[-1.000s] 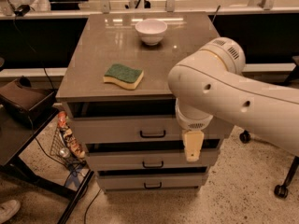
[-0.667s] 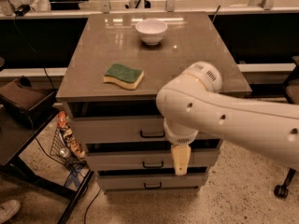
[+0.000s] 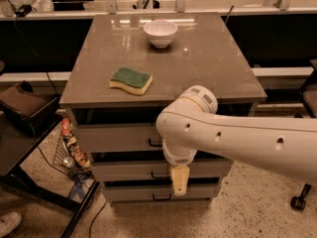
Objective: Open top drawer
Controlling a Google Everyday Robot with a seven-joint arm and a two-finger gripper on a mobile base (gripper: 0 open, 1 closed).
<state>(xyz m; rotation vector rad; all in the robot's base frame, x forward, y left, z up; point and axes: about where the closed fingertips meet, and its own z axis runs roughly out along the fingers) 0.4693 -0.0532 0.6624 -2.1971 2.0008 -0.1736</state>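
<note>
Below the middle of the frame, the end effector (image 3: 179,180) hangs pointing down from the white arm (image 3: 237,138), which reaches in from the right edge. It sits in front of the middle drawer (image 3: 124,171), its tip near the bottom drawer (image 3: 133,193). Whether it is open or closed cannot be told; it holds nothing visible. The top drawer (image 3: 116,138) lies above and to the left of it, just under the bench (image 3: 208,58) top, closed. Its black handle (image 3: 154,144) is partly hidden behind the arm. On the bench rest a green and yellow sponge (image 3: 131,80) and, farther back, a white bowl (image 3: 160,32).
</note>
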